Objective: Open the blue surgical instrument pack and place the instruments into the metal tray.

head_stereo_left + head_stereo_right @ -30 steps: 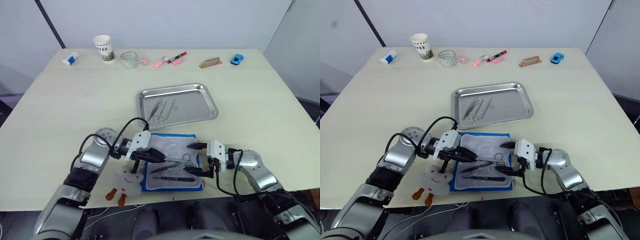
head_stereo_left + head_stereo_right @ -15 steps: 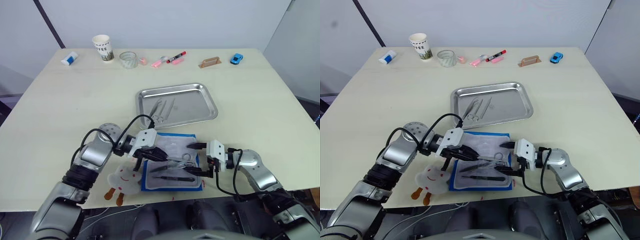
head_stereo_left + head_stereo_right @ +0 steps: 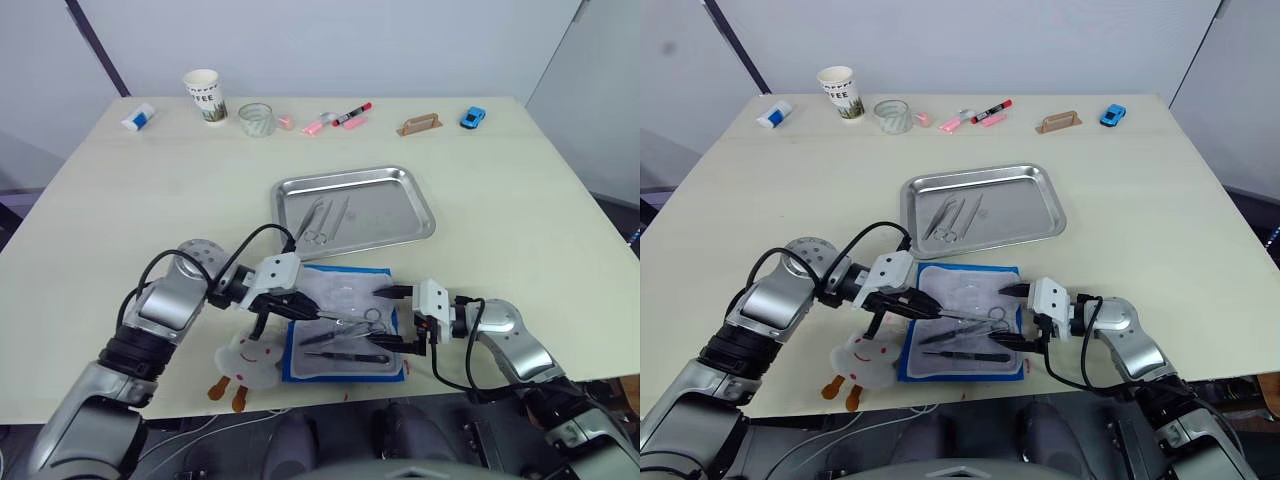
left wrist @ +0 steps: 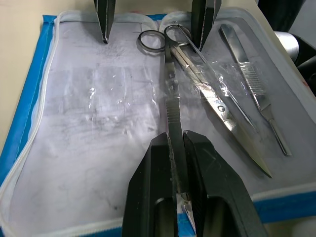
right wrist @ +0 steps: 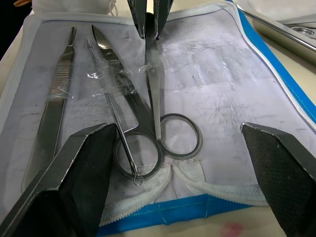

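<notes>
Metal tray (image 3: 424, 216): polished steel, glossy. Instruments (image 4: 207, 94): bright smooth metal. Blue surgical instrument pack (image 4: 98, 113): cloth edge, pale lining w/ creased clear film. Table (image 3: 520, 180): matt, pale.

My arms are brushed silver-grey metal with rounded joint housings and black segments near the shoulders. Black cables loop from each forearm to a white boxy wrist block. Each gripper, left gripper (image 3: 300, 310) and right gripper (image 3: 398, 318), carries two tapered black fingers.

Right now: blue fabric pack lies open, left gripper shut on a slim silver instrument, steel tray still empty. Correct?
Not quite: the shiny steel tray is not empty; the left eye view shows silver instruments already in it. The blue fabric pack is open, and the left gripper is shut on a slim silver instrument.
</notes>
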